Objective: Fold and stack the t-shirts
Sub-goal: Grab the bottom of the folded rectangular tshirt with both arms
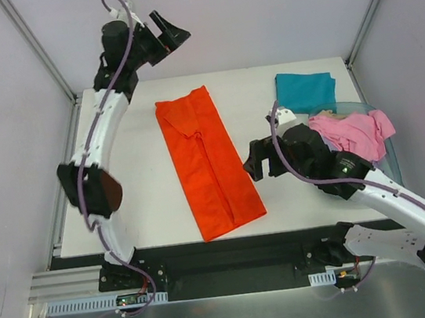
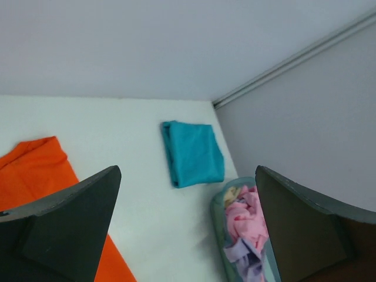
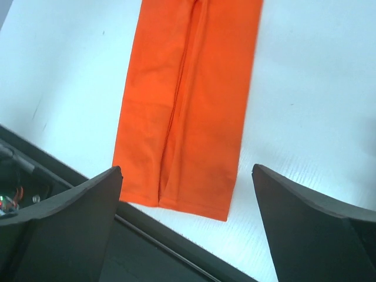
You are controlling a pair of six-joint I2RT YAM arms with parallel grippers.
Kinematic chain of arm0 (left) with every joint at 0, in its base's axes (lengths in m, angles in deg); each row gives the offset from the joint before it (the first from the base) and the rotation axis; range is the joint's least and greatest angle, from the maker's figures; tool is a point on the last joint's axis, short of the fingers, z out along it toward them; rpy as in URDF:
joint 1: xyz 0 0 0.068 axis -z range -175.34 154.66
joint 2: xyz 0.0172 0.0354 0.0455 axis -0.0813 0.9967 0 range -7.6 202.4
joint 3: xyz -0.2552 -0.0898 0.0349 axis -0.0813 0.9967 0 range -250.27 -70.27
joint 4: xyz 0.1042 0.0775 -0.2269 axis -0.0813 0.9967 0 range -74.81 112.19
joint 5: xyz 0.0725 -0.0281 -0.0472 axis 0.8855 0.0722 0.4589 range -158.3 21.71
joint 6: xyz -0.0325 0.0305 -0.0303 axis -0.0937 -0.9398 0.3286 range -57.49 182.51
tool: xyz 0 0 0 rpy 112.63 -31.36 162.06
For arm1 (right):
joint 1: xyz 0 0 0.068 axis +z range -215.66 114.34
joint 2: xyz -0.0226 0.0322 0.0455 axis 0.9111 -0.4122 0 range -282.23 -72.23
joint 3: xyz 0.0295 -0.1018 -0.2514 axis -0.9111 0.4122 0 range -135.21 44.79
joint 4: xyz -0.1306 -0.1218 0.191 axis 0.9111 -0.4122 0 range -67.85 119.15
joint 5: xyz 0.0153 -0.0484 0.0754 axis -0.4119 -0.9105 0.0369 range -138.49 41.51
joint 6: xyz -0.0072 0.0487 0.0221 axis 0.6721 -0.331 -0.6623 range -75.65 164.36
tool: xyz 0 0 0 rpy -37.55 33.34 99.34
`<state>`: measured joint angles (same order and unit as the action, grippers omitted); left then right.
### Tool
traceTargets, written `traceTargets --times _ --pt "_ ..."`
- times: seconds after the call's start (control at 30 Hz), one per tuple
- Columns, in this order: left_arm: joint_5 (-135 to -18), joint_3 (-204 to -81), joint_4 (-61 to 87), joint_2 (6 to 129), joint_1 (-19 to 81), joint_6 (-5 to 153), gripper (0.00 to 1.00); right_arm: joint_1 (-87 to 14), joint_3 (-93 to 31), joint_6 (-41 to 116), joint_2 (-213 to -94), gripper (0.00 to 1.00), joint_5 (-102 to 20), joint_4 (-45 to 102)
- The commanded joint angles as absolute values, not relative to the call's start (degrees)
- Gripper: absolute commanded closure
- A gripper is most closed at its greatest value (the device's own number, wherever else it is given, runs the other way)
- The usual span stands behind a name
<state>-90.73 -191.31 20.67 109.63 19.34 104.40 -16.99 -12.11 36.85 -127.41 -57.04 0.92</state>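
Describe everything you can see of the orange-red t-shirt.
The orange-red t-shirt is soft-looking cloth, folded lengthwise into a long narrow strip, its sides turned in to meet along a middle line. It lies flat on the white table, slanted, near end close to the front edge. Only the table touches it.

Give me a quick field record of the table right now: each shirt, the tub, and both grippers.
orange-red shirt: folded into a long strip, flat at table centre
teal shirt: folded, far right of table
pink shirt: crumpled in tub
lavender shirt: crumpled in tub, beside pink
tub: right edge of table
left gripper: open, raised, empty
right gripper: open, empty, beside orange-red shirt
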Motion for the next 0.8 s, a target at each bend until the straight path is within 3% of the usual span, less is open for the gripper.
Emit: traceTargets --times 0.0,0.27,0.37,0.6,0.77 --pt "-90.4 -174.5 21.2 86.9 21.1 96.5 0.01 -17.6 -12.4 32.2 -129.6 0.03 -58.7 2.7" --pt "-80.9 -130.6 27.7 52.2 25.9 102.3 0.01 -17.6 -5.0 31.6 -126.0 0.03 -60.3 -0.7" --pt "-81.0 -119.5 31.9 44.0 29.4 108.0 0.01 -17.7 -1.4 29.8 -126.1 0.03 -58.8 -1.9" --pt "-84.0 -106.8 38.6 44.1 40.9 117.5 0.01 -18.0 3.3 27.1 -128.9 0.03 -55.3 -2.8" --pt "-83.4 -106.7 38.7 52.7 49.3 121.3 0.13 -19.0 2.9 25.1 -132.0 0.02 -55.9 -4.6"
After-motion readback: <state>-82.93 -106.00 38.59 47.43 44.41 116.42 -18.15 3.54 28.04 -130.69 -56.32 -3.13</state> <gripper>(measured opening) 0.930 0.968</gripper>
